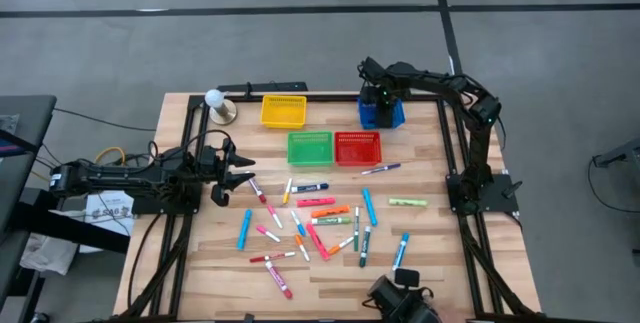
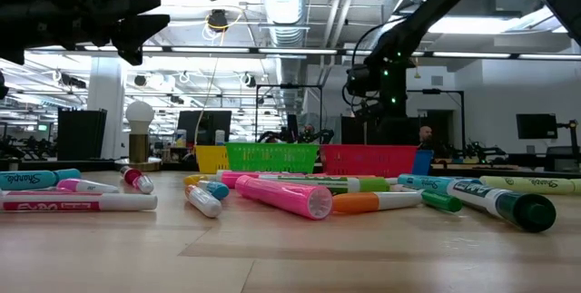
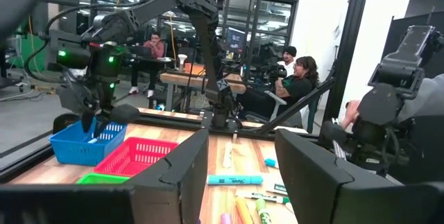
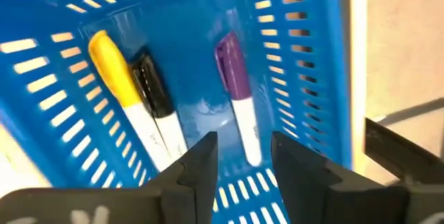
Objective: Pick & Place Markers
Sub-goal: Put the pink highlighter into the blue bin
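Right gripper hangs over the blue basket at the table's one o'clock, fingers narrowly parted and empty; purple-, black- and yellow-capped markers lie inside. Left gripper hovers at nine o'clock, fingers wide, empty. Loose markers scatter mid-table.

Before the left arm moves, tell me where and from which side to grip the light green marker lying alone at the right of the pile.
Grip the light green marker at mid-barrel, coming straight down from above. It lies flat on the wooden table, pointing left-right, so the fingers should close across its thin width. Bare wood surrounds it; the nearest blue marker leaves room. The left gripper is open, far across the pile.
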### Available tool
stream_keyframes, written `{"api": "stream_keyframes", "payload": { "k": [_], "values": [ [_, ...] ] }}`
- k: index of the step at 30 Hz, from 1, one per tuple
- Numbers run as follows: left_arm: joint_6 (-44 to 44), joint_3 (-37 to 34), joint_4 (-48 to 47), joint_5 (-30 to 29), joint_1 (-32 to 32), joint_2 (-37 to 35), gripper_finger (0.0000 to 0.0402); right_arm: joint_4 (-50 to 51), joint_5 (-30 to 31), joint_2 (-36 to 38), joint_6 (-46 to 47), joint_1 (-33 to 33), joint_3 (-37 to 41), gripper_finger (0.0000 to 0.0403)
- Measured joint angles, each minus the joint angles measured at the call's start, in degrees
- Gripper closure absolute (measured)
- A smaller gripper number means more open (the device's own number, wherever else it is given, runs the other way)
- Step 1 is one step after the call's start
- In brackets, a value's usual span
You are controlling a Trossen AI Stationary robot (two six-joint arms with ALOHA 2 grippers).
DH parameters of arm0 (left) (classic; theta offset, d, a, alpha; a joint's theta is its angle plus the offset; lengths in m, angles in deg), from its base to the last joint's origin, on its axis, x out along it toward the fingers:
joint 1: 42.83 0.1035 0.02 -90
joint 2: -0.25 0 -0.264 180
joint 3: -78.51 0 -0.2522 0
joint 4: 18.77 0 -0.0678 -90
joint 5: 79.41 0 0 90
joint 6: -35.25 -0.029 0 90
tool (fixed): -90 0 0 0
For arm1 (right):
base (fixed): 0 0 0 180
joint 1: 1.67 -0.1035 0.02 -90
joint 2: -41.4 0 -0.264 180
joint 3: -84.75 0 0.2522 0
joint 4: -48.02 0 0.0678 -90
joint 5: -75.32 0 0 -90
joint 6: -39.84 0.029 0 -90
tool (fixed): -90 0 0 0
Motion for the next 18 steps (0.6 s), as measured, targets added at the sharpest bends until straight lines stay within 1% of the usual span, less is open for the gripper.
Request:
{"api": "stream_keyframes", "payload": {
  "k": [3, 7, 12, 15, 18],
  "values": [
    [0.0, 0.0, 0.0, 0.0, 0.01, 0.01, 0.0234, 2.65, 0.42, 0.83, 0.24, -1.02, -3.03, 0.0286],
    [0.0, 0.0, 0.01, 0.0, 0.0, 0.01, 0.0234, 7.65, 0.05, 3.19, 3.09, -2.67, -7.88, 0.0289],
    [0.0, 0.0, 0.12, -0.02, 0.01, 0.01, 0.0234, 10.84, -0.37, 10.1, 6.52, -5.65, -10.9, 0.029],
    [0.02, 0.0, 0.22, 0.0, -0.01, 0.01, 0.0234, 11.17, -3.2, 15.68, 9.56, -7.26, -10.9, 0.029],
    [0.02, 0.0, 0.24, 0.0, 0.01, 0.0, 0.0234, 11.4, -8.72, 21.46, 13.64, -8.43, -10.9, 0.029]
  ]
}}
